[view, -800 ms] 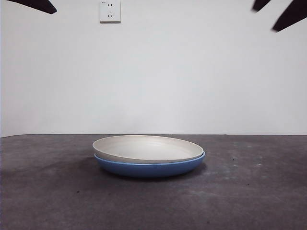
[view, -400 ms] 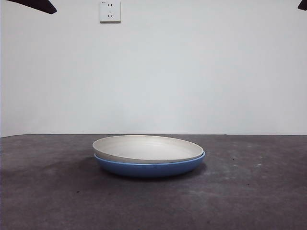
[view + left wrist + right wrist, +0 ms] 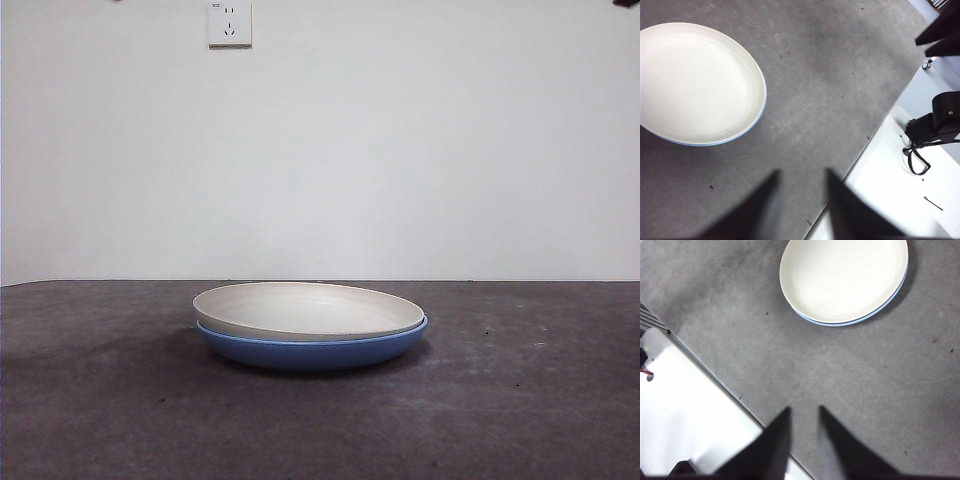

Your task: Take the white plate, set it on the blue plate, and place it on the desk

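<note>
The left gripper [image 3: 801, 200] hangs high over the desk [image 3: 830, 90], jaws a narrow gap apart and holding nothing. Beneath it lies mottled dark grey surface, with the desk's edge and a white floor or ledge just beyond. The right gripper [image 3: 804, 437] hangs likewise, its jaws also narrowly parted and empty, over the opposite edge of the desk. Behind the desk stands a plain white wall [image 3: 400, 150] with a socket [image 3: 229, 22] high up. The white plate [image 3: 305, 308] sits nested on the blue plate [image 3: 312, 351], slightly off-centre, on the desk well apart from both grippers, out ahead of each.
</note>
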{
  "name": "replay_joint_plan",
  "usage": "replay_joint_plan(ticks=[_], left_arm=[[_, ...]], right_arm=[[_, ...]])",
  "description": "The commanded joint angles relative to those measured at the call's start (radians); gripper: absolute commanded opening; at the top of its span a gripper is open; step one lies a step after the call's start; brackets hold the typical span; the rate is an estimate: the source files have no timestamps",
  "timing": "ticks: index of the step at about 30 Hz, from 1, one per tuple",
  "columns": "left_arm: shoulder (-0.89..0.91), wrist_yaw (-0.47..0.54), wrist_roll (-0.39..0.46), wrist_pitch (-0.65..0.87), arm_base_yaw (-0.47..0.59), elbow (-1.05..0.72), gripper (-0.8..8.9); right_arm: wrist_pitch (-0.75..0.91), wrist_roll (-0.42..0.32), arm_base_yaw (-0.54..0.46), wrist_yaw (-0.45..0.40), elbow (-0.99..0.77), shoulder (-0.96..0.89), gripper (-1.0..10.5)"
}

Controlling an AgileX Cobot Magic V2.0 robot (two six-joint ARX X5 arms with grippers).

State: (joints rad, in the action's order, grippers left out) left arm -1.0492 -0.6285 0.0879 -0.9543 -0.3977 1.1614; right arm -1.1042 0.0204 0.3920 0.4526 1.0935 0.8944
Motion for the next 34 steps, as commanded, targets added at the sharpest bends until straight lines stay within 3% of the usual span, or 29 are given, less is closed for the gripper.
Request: replay_joint_plan(ticks=[1, 14, 27, 29, 34], left_arm=[[-0.008, -0.006, 0.009, 0.005, -0.005, 0.01, 0.17], [-0.008, -0.006, 0.009, 0.005, -0.005, 0.01, 0.19], [0.014, 0.001, 0.025, 0.008, -0.002, 0.01, 0.19], [0.044, 0.032, 0.061, 0.039, 0.024, 0.01, 0.18], [0.17, 0.093, 0.082, 0.306, 0.163, 0.007, 0.19]], right_arm=[[0.007, -0.029, 0.006, 0.002, 0.019, 0.006, 0.1], [0.14, -0.029, 0.006, 0.0, 0.019, 0.006, 0.1], [0.148, -0.029, 0.005, 0.0, 0.019, 0.006, 0.1], [0.147, -0.029, 0.005, 0.0, 0.019, 0.006, 0.1], [0.147, -0.029, 0.005, 0.0, 0.019, 0.006, 0.1]])
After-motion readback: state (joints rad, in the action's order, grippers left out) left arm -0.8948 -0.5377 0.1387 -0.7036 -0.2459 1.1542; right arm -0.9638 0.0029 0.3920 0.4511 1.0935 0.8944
